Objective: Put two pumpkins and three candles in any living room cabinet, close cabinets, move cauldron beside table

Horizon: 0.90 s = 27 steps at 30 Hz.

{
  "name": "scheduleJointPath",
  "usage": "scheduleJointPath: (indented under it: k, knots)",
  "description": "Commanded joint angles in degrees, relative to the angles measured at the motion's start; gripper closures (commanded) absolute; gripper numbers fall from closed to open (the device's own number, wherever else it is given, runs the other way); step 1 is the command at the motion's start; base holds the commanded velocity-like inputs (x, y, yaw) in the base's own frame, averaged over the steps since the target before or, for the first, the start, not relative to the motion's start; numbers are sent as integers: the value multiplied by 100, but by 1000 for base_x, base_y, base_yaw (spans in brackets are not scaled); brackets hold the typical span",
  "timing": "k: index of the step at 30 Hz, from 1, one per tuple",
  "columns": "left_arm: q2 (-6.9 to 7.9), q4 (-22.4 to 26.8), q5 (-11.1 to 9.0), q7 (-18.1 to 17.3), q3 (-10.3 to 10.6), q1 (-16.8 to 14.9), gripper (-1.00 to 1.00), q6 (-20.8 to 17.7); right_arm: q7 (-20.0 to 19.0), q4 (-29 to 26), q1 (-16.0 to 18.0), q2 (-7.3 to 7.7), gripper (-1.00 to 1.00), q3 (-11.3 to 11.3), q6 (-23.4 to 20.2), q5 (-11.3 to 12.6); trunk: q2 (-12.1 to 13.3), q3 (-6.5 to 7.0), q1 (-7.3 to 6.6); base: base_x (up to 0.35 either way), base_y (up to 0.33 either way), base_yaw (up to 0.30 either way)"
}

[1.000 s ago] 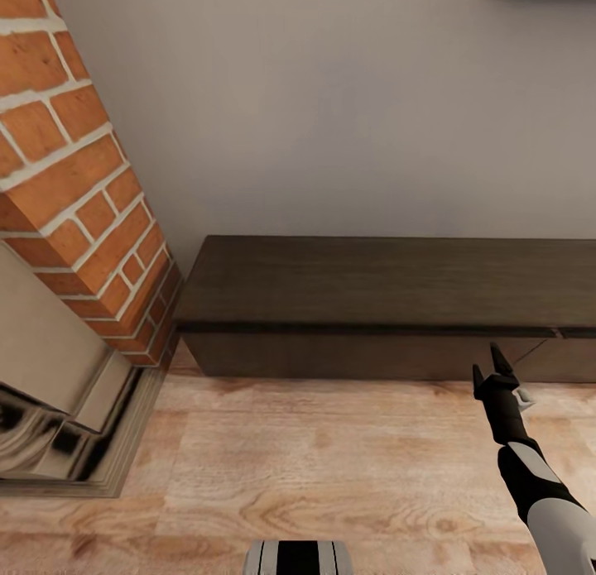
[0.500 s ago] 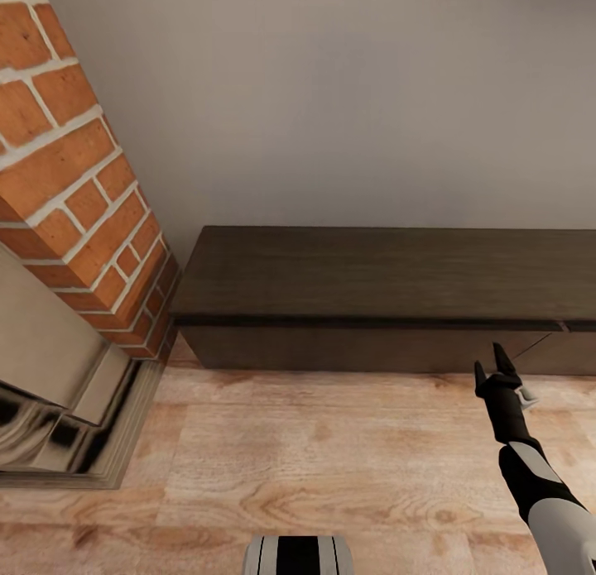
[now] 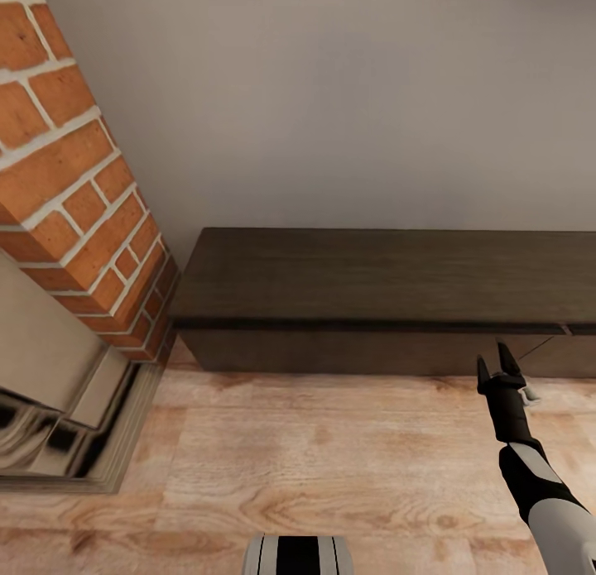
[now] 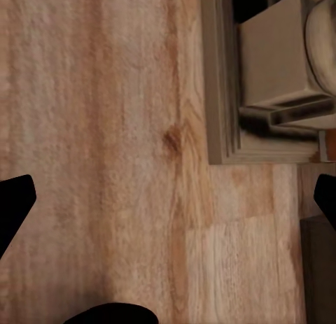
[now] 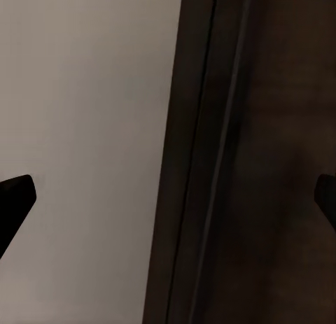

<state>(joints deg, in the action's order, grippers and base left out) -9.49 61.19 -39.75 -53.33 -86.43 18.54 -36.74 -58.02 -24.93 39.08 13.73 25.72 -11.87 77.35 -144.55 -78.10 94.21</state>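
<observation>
The long, low dark-brown cabinet [image 3: 381, 285] stands against the grey wall, and the part of its flat front that I see looks closed. My right gripper [image 3: 495, 365] hovers just in front of that front, near a seam at the right, open and holding nothing. The right wrist view looks past the open gripper [image 5: 168, 194] at the cabinet's top edge and front [image 5: 266, 156]. My left gripper [image 4: 168, 198] is open and empty, pointing down at the wooden floor [image 4: 98, 128]. The pumpkins, candles and cauldron are out of view.
A red brick chimney [image 3: 74, 186] and the glossy carved fireplace surround [image 3: 58, 409] fill the left side; the surround's base [image 4: 273, 79] lies close to my left gripper. Light wooden floor [image 3: 314, 459] stretches between my base [image 3: 298, 556] and the cabinet.
The head view has shifted a little, so the cabinet and bricks sit slightly differently in the picture. My right gripper has edged closer to the cabinet's front, still open.
</observation>
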Motion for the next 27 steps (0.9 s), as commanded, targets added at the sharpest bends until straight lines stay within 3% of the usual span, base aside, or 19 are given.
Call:
scheduleJointPath:
  k: [1,14,22,27]
  knots:
    - [-4,-9,-30,4,0,0,-100,-9,-18,5,3,2,-100,3,-60,44,-1,-3,1,206,0,0]
    - [20,-79,-48,-2,13,0,-100,227,-17,14,3,6,-100,3,-52,39,-1,-3,1,83,0,0]
    - [25,-74,-50,-10,20,0,-100,218,-16,22,3,-1,-100,3,-52,35,-12,-180,22,3,0,0]
    - [23,-66,-56,-10,20,0,-100,208,-16,23,3,-1,-100,5,-52,37,-12,-180,22,0,0,0]
